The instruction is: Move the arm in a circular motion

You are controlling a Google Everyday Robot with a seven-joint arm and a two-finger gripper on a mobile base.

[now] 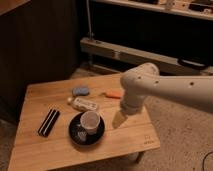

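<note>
The arm (165,86) is large and cream-white, with thick rounded segments and small dark screw holes. It reaches in from the right edge over the wooden table (45,155). Its bulbous joint (139,80) hangs above the table's right half, and a segment runs down from there. The gripper (120,119) is at the lower end, well above the tabletop. It is right of a black plate (75,137) that holds a white cup (90,121). It touches nothing that I can see.
On the table lie a black rectangular item (48,122) at the left, a blue item (80,91), a white tube (85,104) and an orange item (114,93). Dark shelving and a metal rail (130,52) stand behind. Speckled floor lies to the right.
</note>
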